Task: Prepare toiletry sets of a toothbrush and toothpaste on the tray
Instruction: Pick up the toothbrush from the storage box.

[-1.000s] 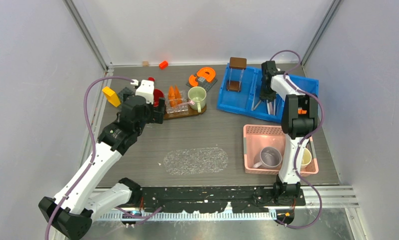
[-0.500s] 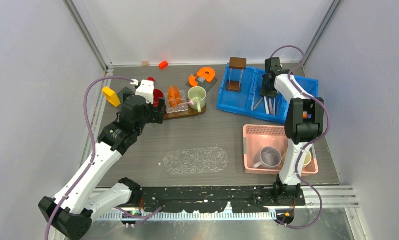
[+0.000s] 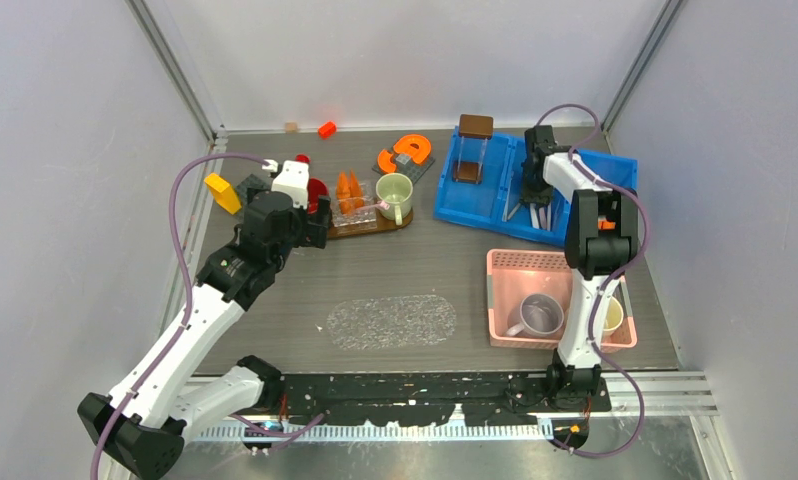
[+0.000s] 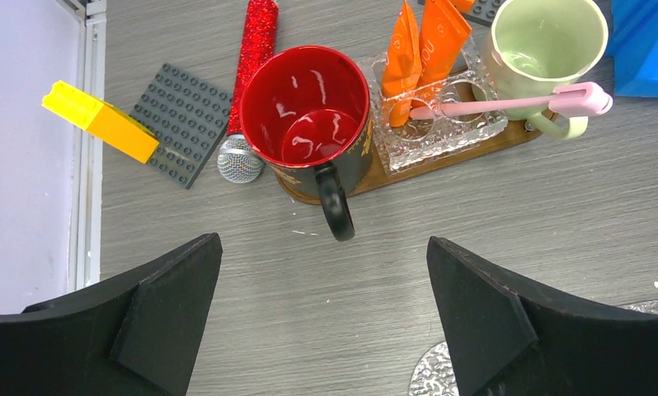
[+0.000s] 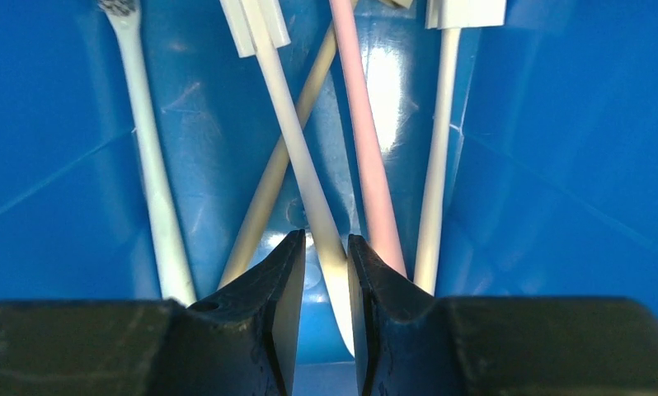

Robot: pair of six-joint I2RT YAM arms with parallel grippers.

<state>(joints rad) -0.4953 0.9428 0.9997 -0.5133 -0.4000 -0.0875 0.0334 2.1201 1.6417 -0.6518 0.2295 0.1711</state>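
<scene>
At the left of the overhead view my left claw [image 3: 310, 222] hangs over the table just short of the brown tray [image 3: 400, 225]. It is spread as wide as it goes and holds nothing. On its wrist camera the two black fingers [image 4: 169, 289] sit in the lower corners of the frame, well apart, with only bare table [image 4: 375, 272] between them.

At the upper left of that view I see a yellow block [image 4: 99, 122] beside a grey studded plate [image 4: 181, 124]. A red glitter microphone [image 4: 256, 49] lies against the red mug [image 4: 309, 107]. The mug stands on the left end of the tray, its black handle pointing down the frame toward the claw.

To its right on the tray is a clear holder [image 4: 453, 128] with two orange toothpaste tubes [image 4: 420, 49] standing in it. A pink toothbrush [image 4: 507, 103] lies flat across the holder, its head ending at the green mug [image 4: 544, 41], which stands on the tray's right end.

Further right in the overhead view, my right claw [image 3: 535, 190] is down inside the right compartment of the blue bin [image 3: 475, 205]. On its wrist camera the fingers are almost together, around the handle of a white toothbrush [image 5: 297, 157] but not yet closed on it. Loose toothbrushes [image 5: 148, 165] lie around it on the bin floor: a white one at the left, a tan one crossing beneath the one between the fingers, a pink one just to the right, and another white one beyond that.

At the lower right of the overhead frame sits a pink basket [image 3: 535, 262] with a grey mug [image 3: 540, 315] in it.
</scene>
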